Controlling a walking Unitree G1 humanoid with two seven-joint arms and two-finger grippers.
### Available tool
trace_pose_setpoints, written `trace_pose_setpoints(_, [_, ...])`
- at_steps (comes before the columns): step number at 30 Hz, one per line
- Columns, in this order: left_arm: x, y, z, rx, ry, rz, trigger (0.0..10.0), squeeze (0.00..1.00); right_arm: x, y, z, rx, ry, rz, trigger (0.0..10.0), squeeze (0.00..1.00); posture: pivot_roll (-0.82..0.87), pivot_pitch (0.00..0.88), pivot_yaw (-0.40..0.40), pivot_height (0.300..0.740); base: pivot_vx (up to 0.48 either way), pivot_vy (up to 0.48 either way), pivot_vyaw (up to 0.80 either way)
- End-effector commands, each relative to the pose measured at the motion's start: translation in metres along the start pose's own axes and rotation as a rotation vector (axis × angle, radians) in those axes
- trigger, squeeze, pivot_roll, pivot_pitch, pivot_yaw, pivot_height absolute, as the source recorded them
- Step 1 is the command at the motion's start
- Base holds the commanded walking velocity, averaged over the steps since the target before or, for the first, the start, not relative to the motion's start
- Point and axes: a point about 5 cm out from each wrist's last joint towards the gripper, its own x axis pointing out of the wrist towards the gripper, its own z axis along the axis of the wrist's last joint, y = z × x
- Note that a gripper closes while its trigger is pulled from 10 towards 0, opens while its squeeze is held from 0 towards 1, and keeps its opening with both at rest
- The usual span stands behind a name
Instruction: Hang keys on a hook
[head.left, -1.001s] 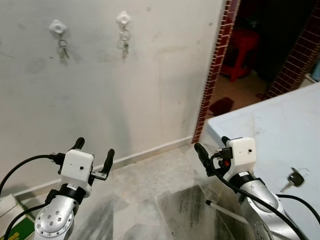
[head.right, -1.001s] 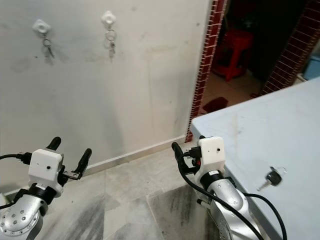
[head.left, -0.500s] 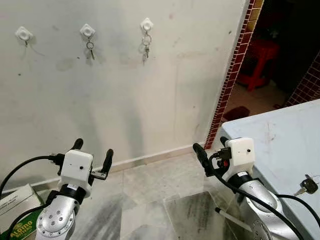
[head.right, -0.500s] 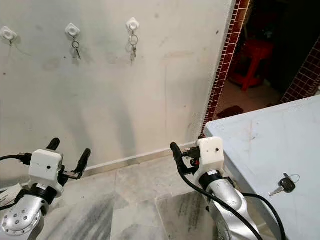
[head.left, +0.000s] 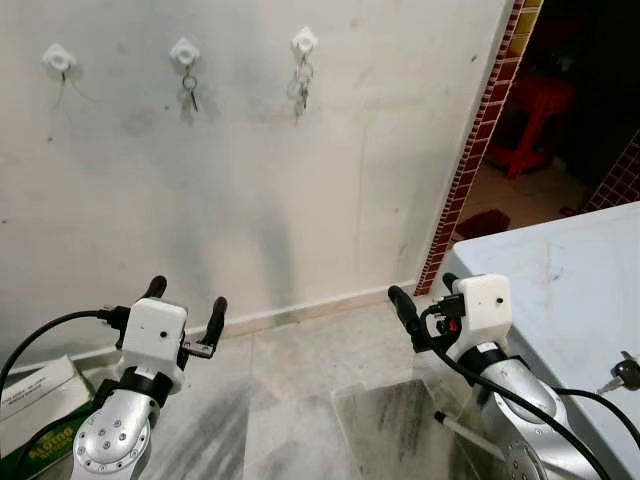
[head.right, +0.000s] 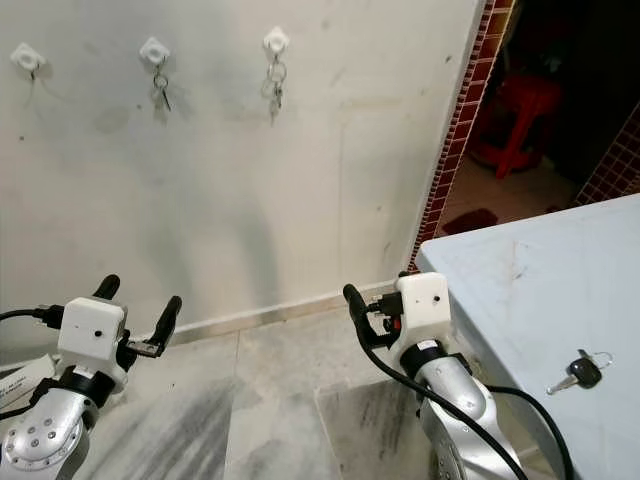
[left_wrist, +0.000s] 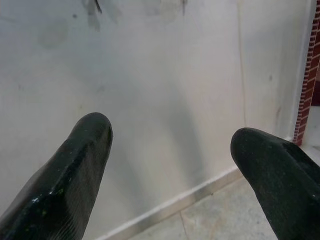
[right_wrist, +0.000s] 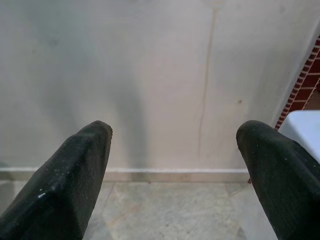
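Note:
Three white hooks sit high on the wall: a left hook (head.left: 58, 57), a middle hook (head.left: 184, 50) and a right hook (head.left: 305, 40). Key bunches (head.left: 301, 85) hang from the middle and right ones. A black-headed key (head.right: 582, 371) on a ring lies on the pale blue table (head.right: 520, 290) at my right. My left gripper (head.left: 185, 303) is held low in front of the wall, open and empty. My right gripper (head.left: 425, 293) is open and empty too, beside the table's corner, with the key to the right of it. Both wrist views look at bare wall between open fingertips (left_wrist: 90, 135).
A doorway framed in red-brown tiles (head.left: 480, 150) opens at the right, with a red stool (head.left: 530, 110) beyond it. A box (head.left: 35, 400) lies on the floor at the lower left. Marble floor (head.left: 300, 390) stretches between me and the wall.
The camera has turned left: the hooks have shifted right, a third hook has come into view, and the table with its key has slid toward the right edge. Both arms keep their pose.

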Motion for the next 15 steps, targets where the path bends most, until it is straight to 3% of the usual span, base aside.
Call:
trace_pose_setpoints(1, [-0.0001, 0.0011, -0.0045, 0.003, 0.026, 0.002, 10.0, 0.00, -0.0009, 0.0001, 0.0020, 0.001, -0.005, -0.001, 10.0, 0.00, 0.09, 0.000, 0.022, 0.740, -0.274, 0.000, 0.00])
trace_pose_setpoints(15, [-0.0008, 0.0009, -0.0053, 0.006, 0.028, -0.005, 10.0, 0.00, -0.0007, 0.0009, 0.0011, 0.004, -0.002, 0.002, 10.0, 0.00, 0.09, 0.000, 0.022, 0.740, -0.277, 0.000, 0.00])
